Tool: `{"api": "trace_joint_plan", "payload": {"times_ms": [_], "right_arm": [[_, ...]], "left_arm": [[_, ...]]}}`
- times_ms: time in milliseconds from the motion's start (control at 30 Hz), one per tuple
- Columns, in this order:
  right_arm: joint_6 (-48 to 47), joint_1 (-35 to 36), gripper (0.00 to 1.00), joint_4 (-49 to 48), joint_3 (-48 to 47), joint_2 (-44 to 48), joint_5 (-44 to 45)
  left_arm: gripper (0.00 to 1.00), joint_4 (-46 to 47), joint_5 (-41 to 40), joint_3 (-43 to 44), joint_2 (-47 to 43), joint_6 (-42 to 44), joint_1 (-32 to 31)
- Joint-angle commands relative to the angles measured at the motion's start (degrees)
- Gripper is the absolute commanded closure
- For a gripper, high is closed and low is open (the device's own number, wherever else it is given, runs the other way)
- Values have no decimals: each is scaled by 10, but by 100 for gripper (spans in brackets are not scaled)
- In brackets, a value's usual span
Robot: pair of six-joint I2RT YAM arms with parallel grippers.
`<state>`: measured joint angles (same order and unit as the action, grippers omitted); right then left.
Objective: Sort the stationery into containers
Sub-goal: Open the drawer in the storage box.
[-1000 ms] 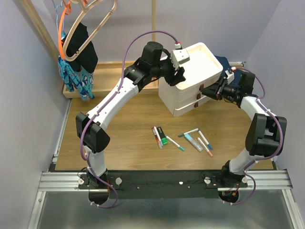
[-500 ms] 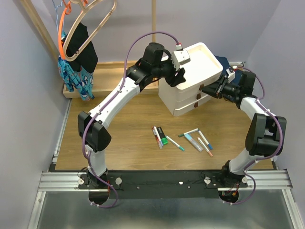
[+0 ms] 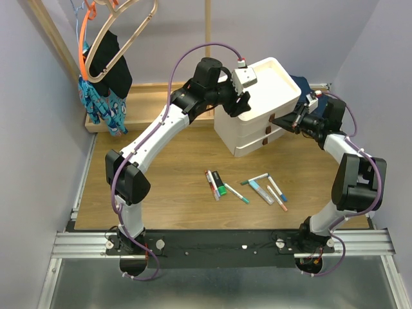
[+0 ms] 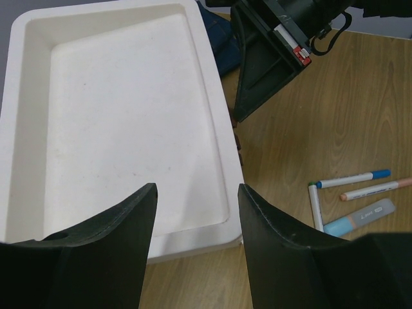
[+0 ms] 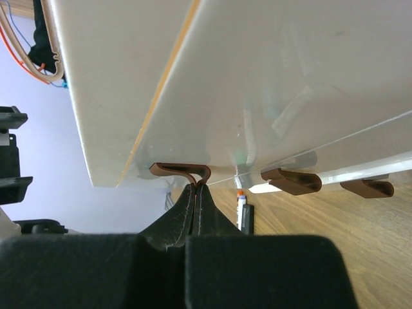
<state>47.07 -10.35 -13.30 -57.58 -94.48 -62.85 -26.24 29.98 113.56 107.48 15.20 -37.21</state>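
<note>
Right pincer (image 5: 196, 192) pinched on the top pull tab (image 5: 180, 170); left pincer (image 4: 196, 193) wide over the tray top (image 4: 116, 109).

The white drawer unit (image 3: 257, 122) stands at about 1 o'clock on the desk (image 3: 167, 187), the upper two drawers looking closed and the bottom one slightly out. At the unit's 5 o'clock face, the right pincer has its tips pressed together on the hooked lip of the top drawer's brown tab. The two lower tabs (image 5: 291, 181) sit untouched just beside it. The left pincer hangs above the tray top with its fingers (image 4: 122, 238) well apart, holding nothing. The stationery lies loose on the desk at the unit's 6 o'clock. The thick black-and-green marker (image 3: 219, 183) is at 9 o'clock of the group. The pale blue tube (image 3: 261, 192) lies between slim markers, with a blue-capped marker (image 4: 353, 179) and an orange-capped marker (image 4: 376, 189) next to it.
</note>
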Motion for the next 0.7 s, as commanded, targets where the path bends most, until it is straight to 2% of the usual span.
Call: {"api": "trace_joint_plan", "payload": {"times_ms": [0,233,467,633,667], "right_arm": [[-18,-4,99,8,9,38,-23],[-92,-11,99,96,8,92,-32],[-181,-22,99,256,-10,108,-29],[-241,-35,99,329,5,120,-39],[-259,-38,99,372,0,124,-39]], "left_arm": [[38,0,-12,11,4,9,-3],[38,-4,-14,11,0,12,-3],[38,-6,-14,11,-2,15,-3],[37,-7,-17,11,-7,18,-3],[37,-7,-18,11,-9,18,-3]]}}
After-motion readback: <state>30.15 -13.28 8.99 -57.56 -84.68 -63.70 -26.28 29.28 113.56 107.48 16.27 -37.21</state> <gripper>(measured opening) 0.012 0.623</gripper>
